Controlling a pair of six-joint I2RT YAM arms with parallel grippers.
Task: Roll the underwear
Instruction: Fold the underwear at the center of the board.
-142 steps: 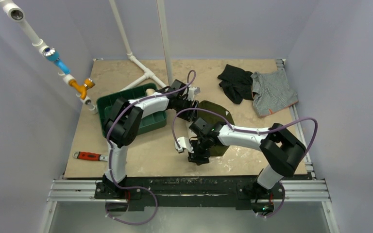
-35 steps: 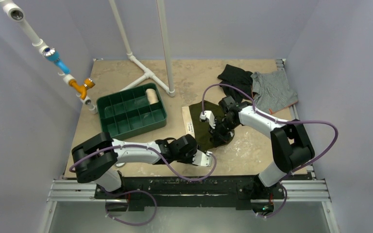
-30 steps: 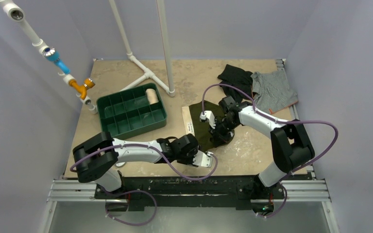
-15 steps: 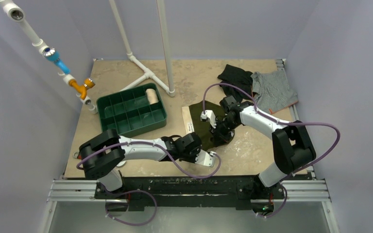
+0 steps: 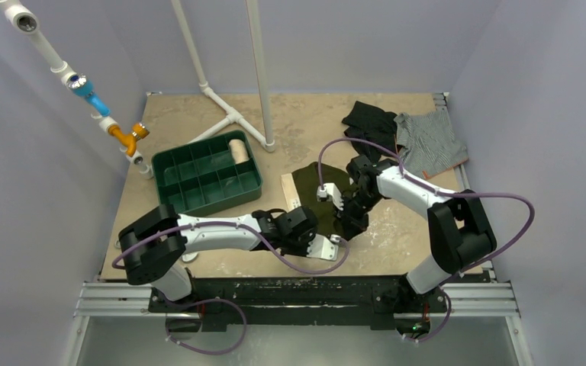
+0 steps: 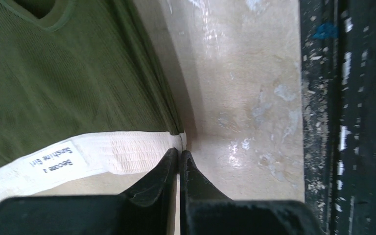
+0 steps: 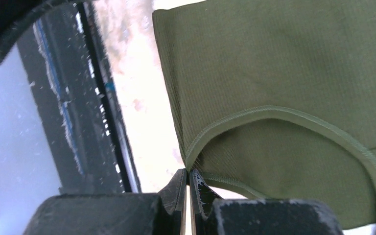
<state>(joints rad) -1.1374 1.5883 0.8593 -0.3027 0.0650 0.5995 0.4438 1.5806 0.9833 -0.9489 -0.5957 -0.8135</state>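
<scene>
Left hand (image 6: 178, 155) on underwear (image 6: 63, 83) corner, tray (image 5: 198, 191) near.

A green plastic compartment tray (image 5: 192, 191) holding a cream roll (image 5: 236, 149) sits near the left edge; a crumpled black garment (image 5: 368, 126) touches a grey striped garment (image 5: 426, 145) at the far-right corner.

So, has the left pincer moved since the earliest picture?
Yes. The left pincer went from the far right corner of the green compartment tray toward the near edge of the table, and pinches the underwear.
</scene>
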